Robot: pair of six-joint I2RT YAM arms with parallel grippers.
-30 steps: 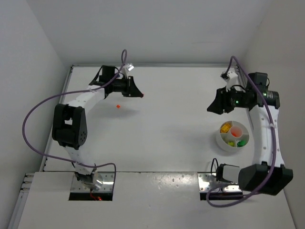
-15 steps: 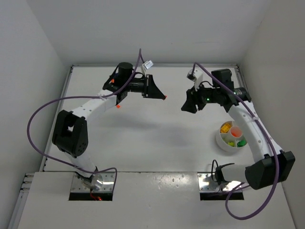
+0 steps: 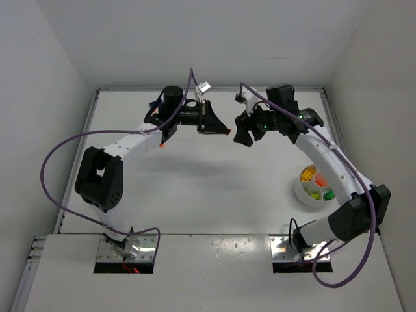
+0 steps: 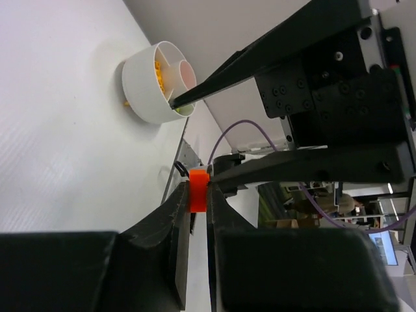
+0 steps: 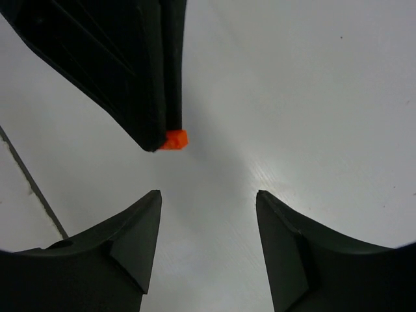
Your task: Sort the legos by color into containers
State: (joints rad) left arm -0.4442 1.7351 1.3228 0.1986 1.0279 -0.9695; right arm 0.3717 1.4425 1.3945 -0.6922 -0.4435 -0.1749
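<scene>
From the left: beside the left arm [image 3: 123, 140], on the white table [image 3: 195, 195], a loose orange brick [image 3: 160, 144], tucked close against the arm's edge.

Further right, over the far middle of the table, the left gripper [image 3: 225, 132]. Clamps tight on a small red-orange lego [image 4: 199, 190], pinched at the very fingertips and raised clear of the table. Points rightward, straight at the other claw.

Just right of that, the right gripper [image 3: 244, 135]. Stands with jaws spread apart, nothing between them. Faces the left claw tip to tip, near but not touching. In the right wrist view, its spread fingers [image 5: 130, 240] at the bottom edge, with the held lego and the left claw's dark tip just above and left of the gap. In the left wrist view, the same two long fingers reaching in from the right, one above the held lego, one just beside it.

Near right: the round white dish [image 3: 301, 195], on the table beside the right arm [image 3: 338, 162], well apart from both claws. Holds yellow legos [image 3: 307, 173] in the far-left section, a red-orange heap [image 3: 321, 178] far right, green pieces [image 3: 329, 194] near right, yellow-green pieces [image 3: 315, 195] near left. Too small to count.
</scene>
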